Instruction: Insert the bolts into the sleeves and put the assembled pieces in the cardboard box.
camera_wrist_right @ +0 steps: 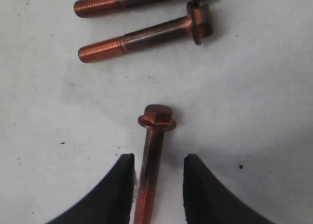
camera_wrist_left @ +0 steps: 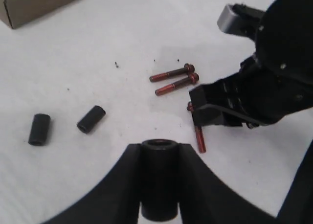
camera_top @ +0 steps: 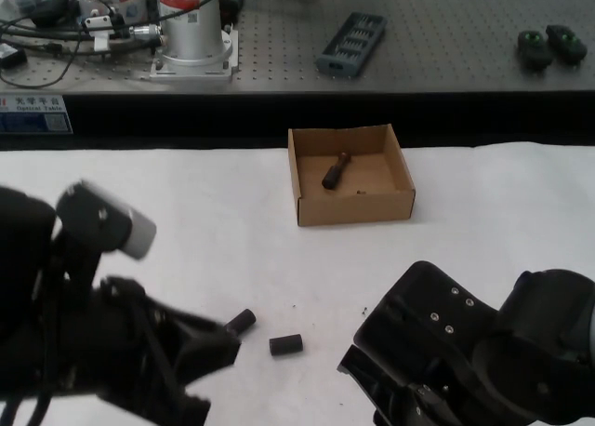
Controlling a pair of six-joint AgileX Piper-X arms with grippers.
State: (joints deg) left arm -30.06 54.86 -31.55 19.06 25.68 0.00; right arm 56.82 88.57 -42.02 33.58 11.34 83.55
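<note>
One bolt (camera_wrist_right: 152, 150) lies flat on your white sheet (camera_wrist_right: 254, 87). Its long axis runs straight down the gap between the fingers of the right gripper (camera_wrist_right: 157, 160), hex head out beyond the fingertips and threaded end back toward the wrist. You have that gripper spread wider than the shank, with one finger nearly against it and the other standing off, so nothing is clamped. Two more bolts (camera_wrist_right: 146, 38) lie side by side just past the head, crosswise to the first, with their heads on the same side. Your left gripper (camera_wrist_left: 160, 153) is clenched on a black sleeve (camera_wrist_left: 159, 194), whose axis runs along the fingers with the open bore facing outward. In the high view, two loose sleeves (camera_top: 242, 321) lie near each other but not touching at lower centre of the frame, between the arms. The cardboard box (camera_top: 358, 207) sits above centre, open, with an assembled piece (camera_top: 336, 171) lying aslant inside
</note>
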